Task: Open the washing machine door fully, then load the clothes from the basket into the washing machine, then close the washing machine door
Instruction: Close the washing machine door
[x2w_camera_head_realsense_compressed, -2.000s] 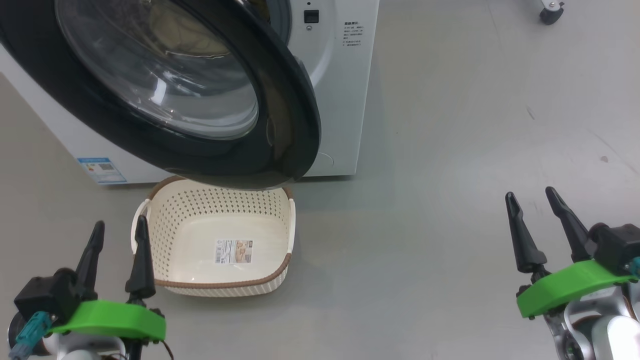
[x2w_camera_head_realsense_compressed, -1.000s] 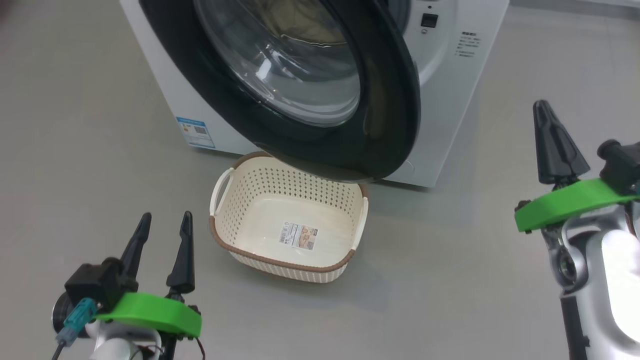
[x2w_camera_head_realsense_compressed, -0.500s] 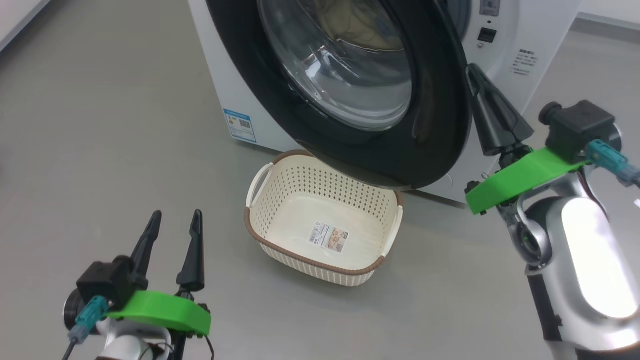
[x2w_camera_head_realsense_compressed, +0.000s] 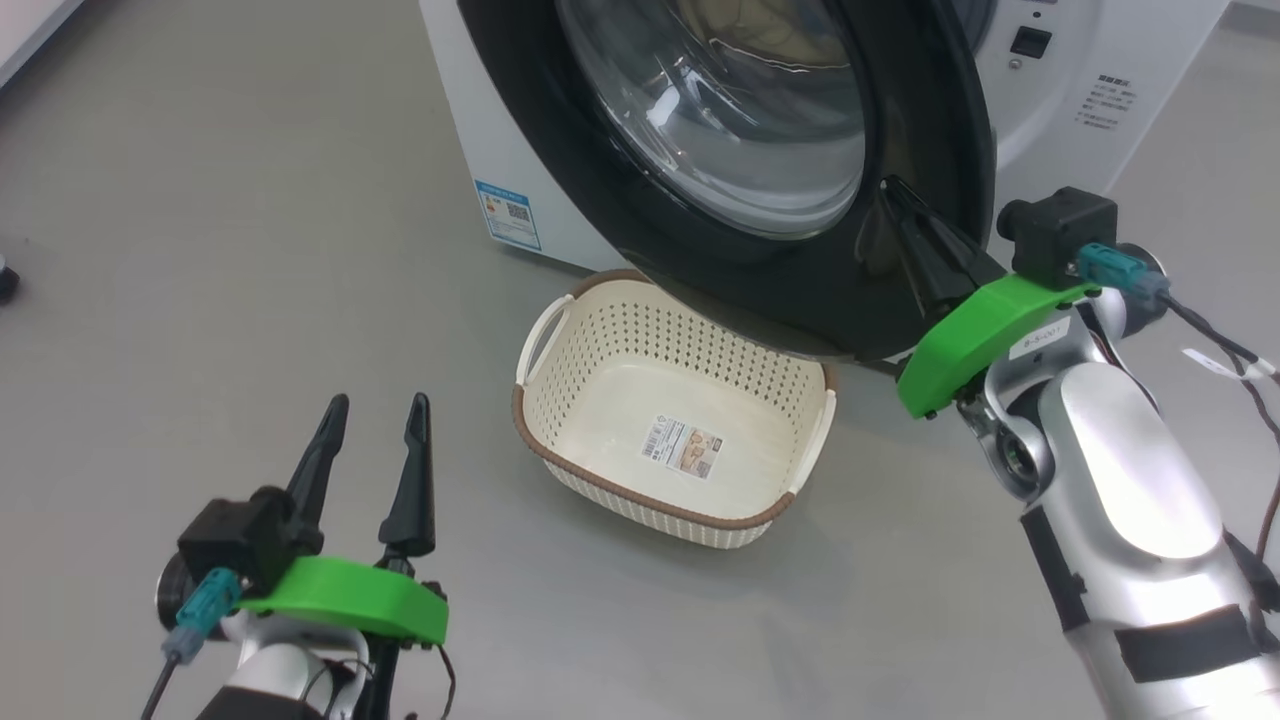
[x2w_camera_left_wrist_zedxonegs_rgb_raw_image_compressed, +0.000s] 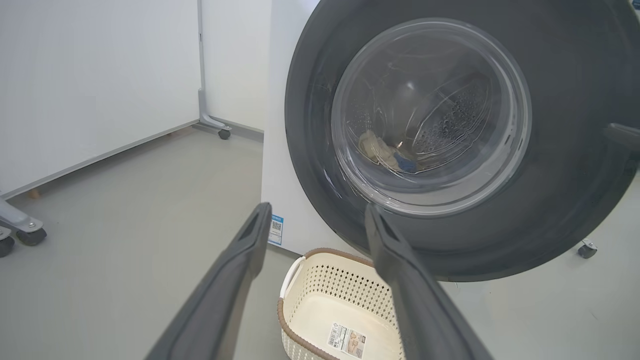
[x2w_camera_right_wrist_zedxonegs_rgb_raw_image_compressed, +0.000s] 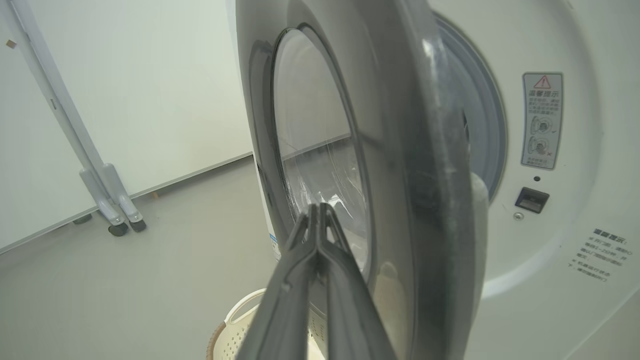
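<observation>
Though ajar, one door (x2w_camera_head_realsense_compressed: 770, 295); one basket (x2w_camera_head_realsense_compressed: 600, 345); left hand (x2w_camera_head_realsense_compressed: 379, 402), right hand (x2w_camera_right_wrist_zedxonegs_rgb_raw_image_compressed: 318, 207) (two).

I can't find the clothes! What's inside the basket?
Just a label sticker on the basket floor. Its far rim hides under the washing machine door; the clothes show behind the glass.
</observation>
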